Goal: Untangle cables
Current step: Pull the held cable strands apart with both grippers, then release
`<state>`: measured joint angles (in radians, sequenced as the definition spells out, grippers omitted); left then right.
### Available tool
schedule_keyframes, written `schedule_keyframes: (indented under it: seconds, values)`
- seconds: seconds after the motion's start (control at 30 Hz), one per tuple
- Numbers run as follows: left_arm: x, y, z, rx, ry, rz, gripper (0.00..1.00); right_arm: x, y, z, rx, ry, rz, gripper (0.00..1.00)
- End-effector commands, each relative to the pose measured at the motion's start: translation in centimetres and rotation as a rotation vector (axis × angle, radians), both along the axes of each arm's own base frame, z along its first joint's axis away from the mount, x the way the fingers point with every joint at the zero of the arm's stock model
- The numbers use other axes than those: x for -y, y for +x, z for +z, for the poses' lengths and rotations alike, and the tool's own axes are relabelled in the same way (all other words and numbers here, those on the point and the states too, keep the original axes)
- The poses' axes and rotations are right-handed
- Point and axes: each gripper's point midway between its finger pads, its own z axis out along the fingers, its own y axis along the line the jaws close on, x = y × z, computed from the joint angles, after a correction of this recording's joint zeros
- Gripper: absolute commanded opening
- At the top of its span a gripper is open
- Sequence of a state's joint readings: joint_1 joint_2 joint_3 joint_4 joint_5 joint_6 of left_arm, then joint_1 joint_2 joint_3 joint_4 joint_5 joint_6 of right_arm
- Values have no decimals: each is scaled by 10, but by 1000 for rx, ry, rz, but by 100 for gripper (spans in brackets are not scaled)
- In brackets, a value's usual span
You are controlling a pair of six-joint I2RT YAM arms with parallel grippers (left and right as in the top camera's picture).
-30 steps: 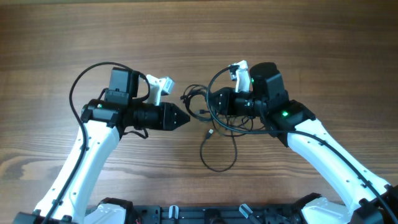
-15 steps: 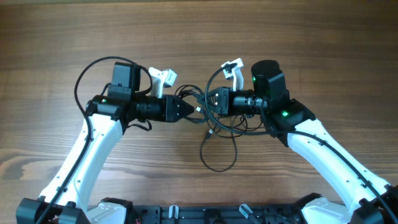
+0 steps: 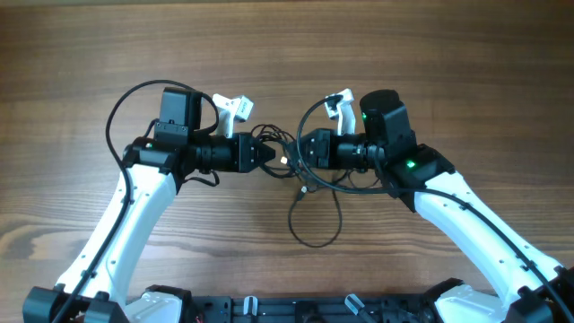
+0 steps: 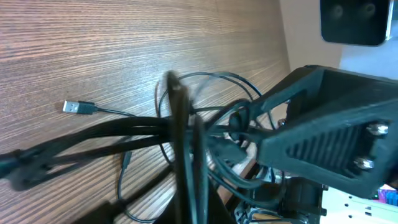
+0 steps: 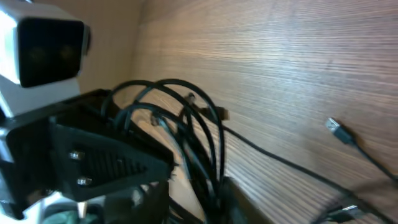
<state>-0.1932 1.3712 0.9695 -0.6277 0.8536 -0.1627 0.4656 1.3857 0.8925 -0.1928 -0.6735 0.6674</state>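
Both arms are reaching toward the table (image 3: 430, 54) middle, tips almost meeting. The left gripper (image 3: 272, 154) is pointing right into the knot and the right gripper (image 3: 301, 151) is pointing left into it from the other side.

The cables (image 3: 291, 218) are sitting bunched between the two tips, at the table centre. One loose loop is hanging toward the near edge, just below the right gripper. A small plug (image 3: 303, 190) is lying on the wood just near of the knot, at the top of that loop.

In the left wrist view, several black strands (image 4: 124, 127) are running across the dark fingers (image 4: 180, 118), which are sitting close together. Blur is hiding any actual pinch, so I cannot tell its state. A silvery plug (image 4: 79, 107) is lying flat on the wood to the left, on a thin lead.

In the right wrist view, strands are arching up in loops (image 5: 186, 118) beside the other arm's black claw (image 5: 106, 155). Its own fingers are mostly out of sight at the bottom edge, so I cannot tell whether it is open or closed. Another plug (image 5: 334, 126) is resting on the wood to the right.
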Motion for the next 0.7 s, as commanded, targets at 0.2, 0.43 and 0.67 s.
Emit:
schedule_keyframes:
  seconds: [0.2, 0.43, 0.67]
  values:
    - [-5, -10, 36, 114, -23, 11, 4, 25, 11, -24, 21, -180, -111, 4]
    - [-40, -3, 22, 41, 32, 132, 4, 119, -6, -88, -341, -534, -661, 14]
    - [-57, -4, 17, 21, 48, 163, 4, 53, 23, -43, -43, -294, -297, 56]
